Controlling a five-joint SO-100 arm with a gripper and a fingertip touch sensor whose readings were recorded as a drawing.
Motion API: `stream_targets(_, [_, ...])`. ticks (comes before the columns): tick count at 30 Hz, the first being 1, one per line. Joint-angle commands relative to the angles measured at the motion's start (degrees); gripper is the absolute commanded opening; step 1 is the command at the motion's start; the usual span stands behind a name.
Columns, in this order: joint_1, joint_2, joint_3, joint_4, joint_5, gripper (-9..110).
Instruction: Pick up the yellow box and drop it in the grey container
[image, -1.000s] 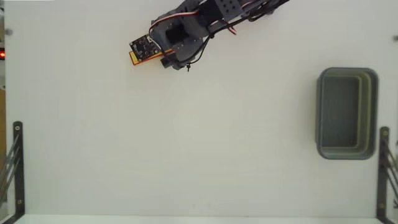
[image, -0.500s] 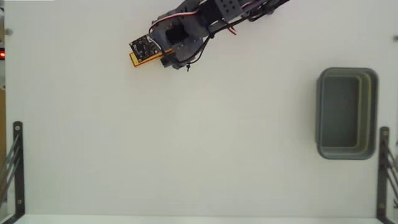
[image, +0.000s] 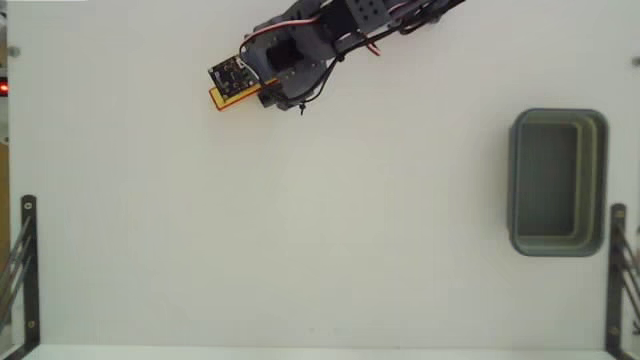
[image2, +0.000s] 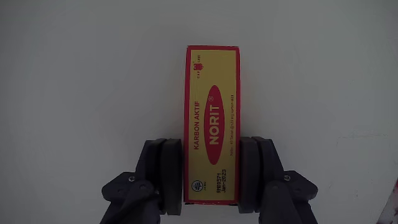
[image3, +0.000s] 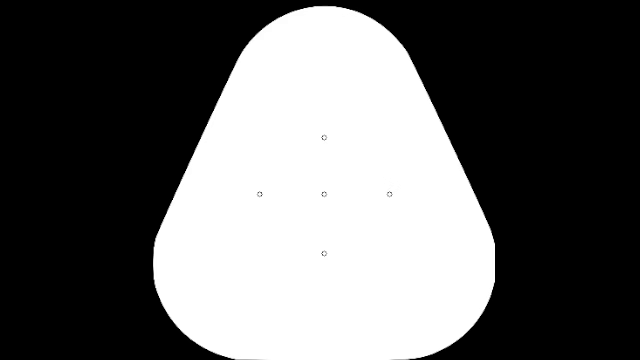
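- In the fixed view the yellow box (image: 216, 96) lies at the upper left of the frame on the white table (image: 300, 220), mostly hidden under the arm (image: 330, 30); only its left end shows.
- In the wrist view the gripper (image2: 211, 171) straddles the lower end of the yellow box (image2: 211, 112), one dark finger (image2: 163, 171) against each long side. The jaws look closed to the box's width and seem to clamp it, though whether it is off the table I cannot tell.
- To do this step well, I judge the grip should be firm before lifting: the hold is near one end, so the free end could droop or twist. Lift straight up, then carry across.
- The box is flat and elongated, yellow with a red border and a red oval label reading NORIT.
- The grey container (image: 600, 180) sits at the right edge of the fixed view, well apart from the box, open side up and nothing visible inside.
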Motion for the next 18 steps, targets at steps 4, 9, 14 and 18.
stream_targets(4, [0.48, 1.15, 0.21, -0.82, 0.26, 50])
stream_targets(9, [0.48, 1.15, 0.21, -0.82, 0.26, 49])
stream_targets(14, [0.48, 1.15, 0.21, -0.82, 0.26, 48])
stream_targets(18, [0.48, 1.15, 0.21, -0.82, 0.26, 47])
